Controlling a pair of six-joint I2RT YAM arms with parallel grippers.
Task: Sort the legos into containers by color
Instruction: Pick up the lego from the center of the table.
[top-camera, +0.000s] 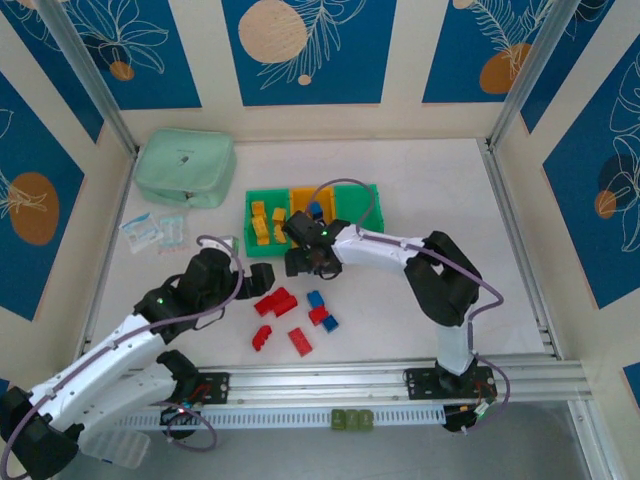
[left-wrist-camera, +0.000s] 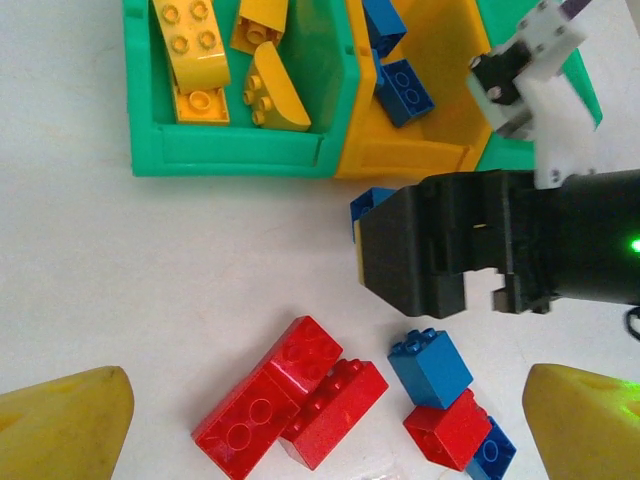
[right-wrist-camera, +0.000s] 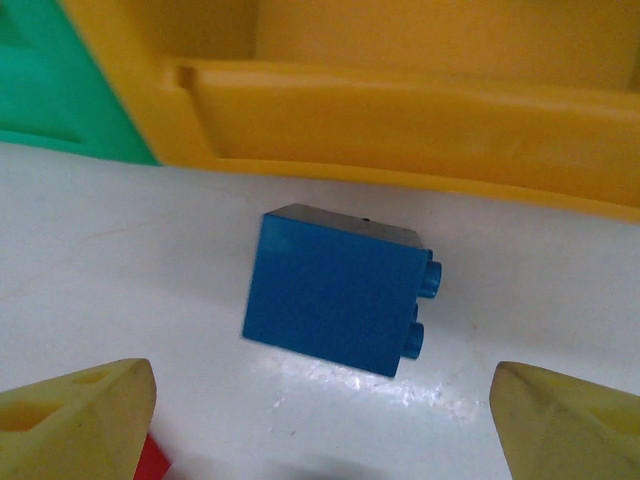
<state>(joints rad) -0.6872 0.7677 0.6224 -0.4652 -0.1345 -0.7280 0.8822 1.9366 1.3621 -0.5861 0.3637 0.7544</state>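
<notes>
- Three bins stand joined in a row on the worktop (top-camera: 440, 190). The left green bin (left-wrist-camera: 240, 160) holds yellow bricks (left-wrist-camera: 195, 50), the middle bin (left-wrist-camera: 400, 155), orange-yellow, holds blue bricks (left-wrist-camera: 405, 92), and the right green bin (top-camera: 365, 205) closes the row.
- One blue brick (right-wrist-camera: 335, 295) lies on its side on the worktop, just on the near side of the middle bin's wall and not inside it. Its studs point sideways.
- The right tool (right-wrist-camera: 320, 410) hangs low over this brick with its fingers spread wide, one on each side. Neither finger touches the brick, and the tool holds nothing.
- The left tool (left-wrist-camera: 320, 425) is also spread wide and empty, above the red bricks (left-wrist-camera: 290, 405) that lie nearer to the arms.
- I judge that the step in hand concerns this one blue brick.
- The next move asks the right tool to lower, close on the brick, lift it over the near wall and release it among the other blue bricks.
- One finger would meet the studded face, so the brick may turn or slip if the closing is not centred.
</notes>
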